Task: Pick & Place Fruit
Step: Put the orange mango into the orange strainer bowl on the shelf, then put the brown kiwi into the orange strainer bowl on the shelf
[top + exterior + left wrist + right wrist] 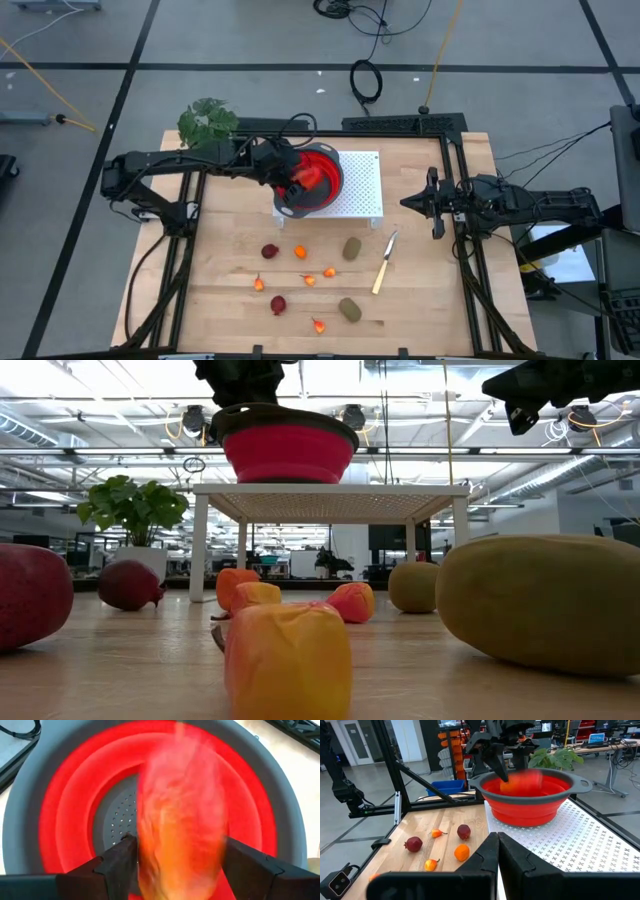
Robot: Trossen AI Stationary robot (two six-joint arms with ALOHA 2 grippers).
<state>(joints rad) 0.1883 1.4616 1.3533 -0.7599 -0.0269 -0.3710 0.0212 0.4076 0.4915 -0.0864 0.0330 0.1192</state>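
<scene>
The elongated red-orange-yellow fruit (182, 820) shows as a blur between the spread fingers of my left gripper (180, 865), over the inside of the red grey-rimmed bowl (30, 795). In the right wrist view the fruit (522, 782) is a smear below the fingertips, inside the bowl (530, 805). My left gripper (298, 185) is open above the bowl's left part. The bowl stands on a white perforated stand (365, 190). My right gripper (408, 200) waits shut at the table's right, clear of everything.
On the wood nearer the front lie two dark red round fruits (270, 251) (278, 305), two olive ovals (352, 248) (349, 309), several tiny orange pieces (300, 252) and a pale-handled knife (385, 262). A potted plant (208, 120) stands at the far left corner.
</scene>
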